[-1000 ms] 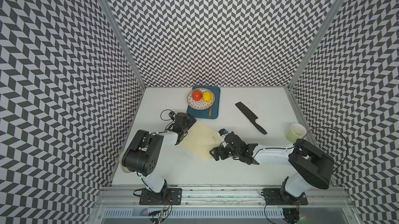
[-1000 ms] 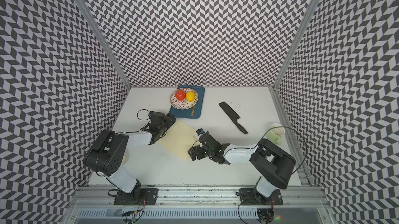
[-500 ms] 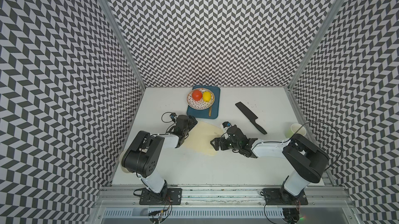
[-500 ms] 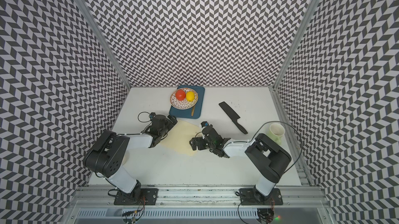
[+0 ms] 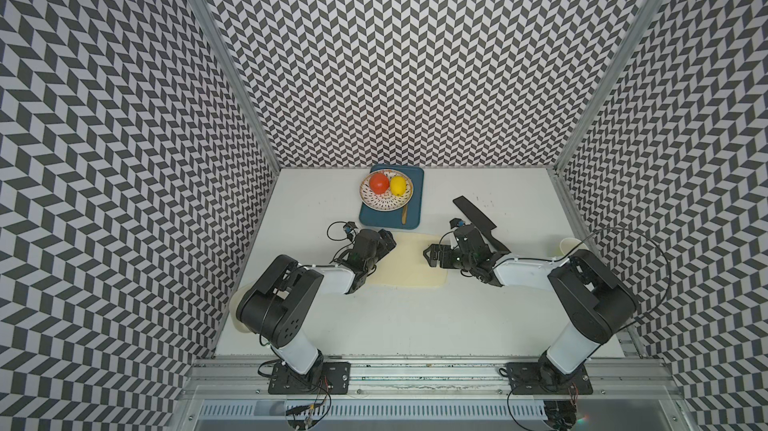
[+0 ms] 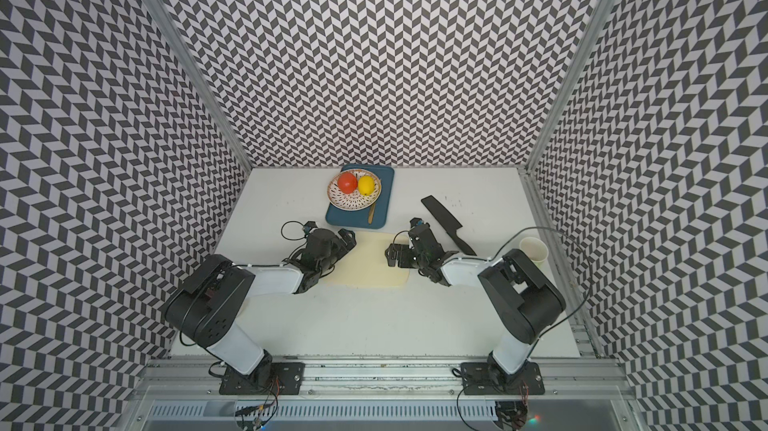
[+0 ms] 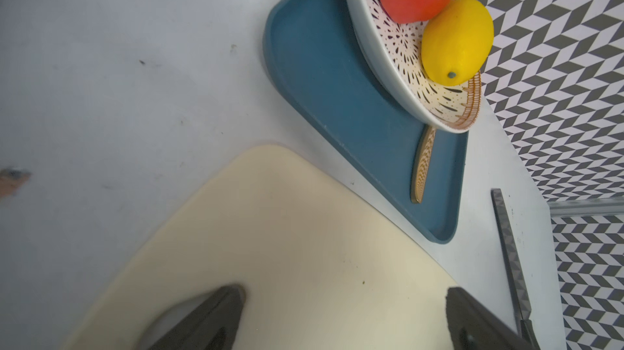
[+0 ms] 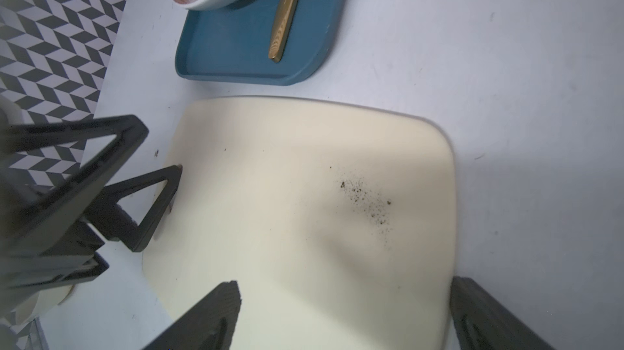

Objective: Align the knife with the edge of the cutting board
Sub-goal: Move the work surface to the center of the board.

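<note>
- Two grippers stand low over the cutting board (image 5: 409,262), one at each short side. The board lies flat on the white table (image 5: 395,325), just in front of the blue tray (image 5: 417,200), and a thin strip of table shows between them.
- The left gripper (image 7: 344,314) has its jaws wide apart and holds nothing. In the left wrist view the board's pale surface fills the space between the two fingers (image 7: 216,318).
- In the right wrist view, one finger of the left gripper (image 8: 148,203) has its tip at the board's edge.
- The right gripper (image 8: 341,318) also has its jaws fully spread and empty, above the opposite end of the board. Some dark specks (image 8: 368,203) are on the board here.
- The knife (image 5: 473,215) lies flat on the table to the right of the board, apart from it and on a diagonal. The blade points toward the back wall and the handle end is close beside the right wrist. It is not parallel to any edge of the board.
- In both top views neither gripper touches the knife (image 6: 442,217).
- On the tray there is a patterned plate (image 5: 374,204) with a tomato (image 5: 379,182) and a lemon (image 5: 398,185), and a small wooden utensil (image 5: 404,213) beside it.
</note>
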`<control>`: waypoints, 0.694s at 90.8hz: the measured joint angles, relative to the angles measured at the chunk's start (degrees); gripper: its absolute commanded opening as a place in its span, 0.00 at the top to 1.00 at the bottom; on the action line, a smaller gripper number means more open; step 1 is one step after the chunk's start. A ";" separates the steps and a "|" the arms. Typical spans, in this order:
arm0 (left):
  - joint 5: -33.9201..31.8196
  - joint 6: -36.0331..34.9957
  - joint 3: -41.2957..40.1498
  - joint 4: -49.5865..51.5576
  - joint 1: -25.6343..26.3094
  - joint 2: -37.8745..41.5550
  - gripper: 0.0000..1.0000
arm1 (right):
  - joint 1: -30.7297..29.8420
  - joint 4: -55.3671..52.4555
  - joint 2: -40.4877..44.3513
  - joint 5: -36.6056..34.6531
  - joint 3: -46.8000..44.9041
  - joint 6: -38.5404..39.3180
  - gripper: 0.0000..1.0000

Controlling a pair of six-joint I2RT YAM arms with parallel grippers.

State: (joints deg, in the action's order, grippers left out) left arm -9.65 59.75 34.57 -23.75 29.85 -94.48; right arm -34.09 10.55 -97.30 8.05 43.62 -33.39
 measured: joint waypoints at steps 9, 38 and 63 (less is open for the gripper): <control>-0.13 0.55 0.13 0.00 1.92 -0.13 0.00 | 1.88 -0.24 0.22 -0.13 -0.09 0.13 0.00; 0.02 2.86 4.55 -0.13 7.10 -4.09 0.00 | 7.39 -1.95 2.36 -1.27 -1.81 1.16 0.00; -0.81 2.71 6.88 2.45 8.02 -5.03 0.00 | 7.67 -2.40 2.58 -2.49 -1.92 1.90 0.00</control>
State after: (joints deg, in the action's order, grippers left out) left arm -10.46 62.46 41.45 -21.30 37.87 -99.50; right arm -26.41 8.14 -94.72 5.56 41.69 -31.48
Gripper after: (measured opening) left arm 0.992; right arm 0.994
